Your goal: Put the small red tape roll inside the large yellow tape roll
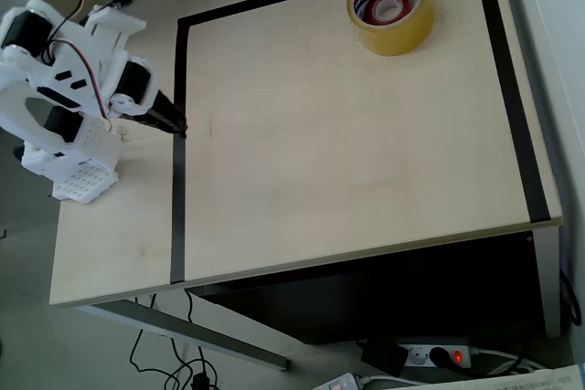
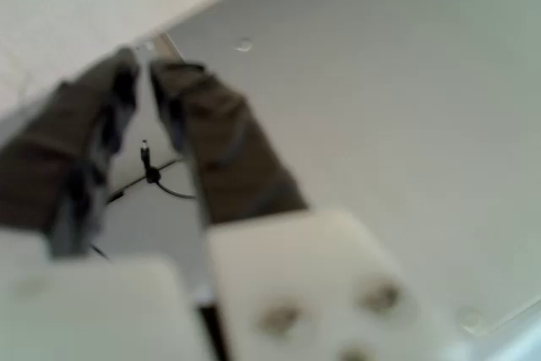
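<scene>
Red roll nested, arm moving.
We see the small red tape roll (image 1: 388, 8) inside the large yellow tape roll (image 1: 390, 8); our fingers (image 2: 142, 82) sit nearly closed, empty, well apart at the tabletop (image 1: 347, 152) edge.

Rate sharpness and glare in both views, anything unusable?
Overhead view: evenly lit, mild softness; the large translucent yellow tape roll reads clearly, small glossy red tape roll visible inside its core, and the light wooden table shows no harsh glare. Wrist view: heavily blurred; the dark tool is out of focus, fingertips nearly together.
</scene>
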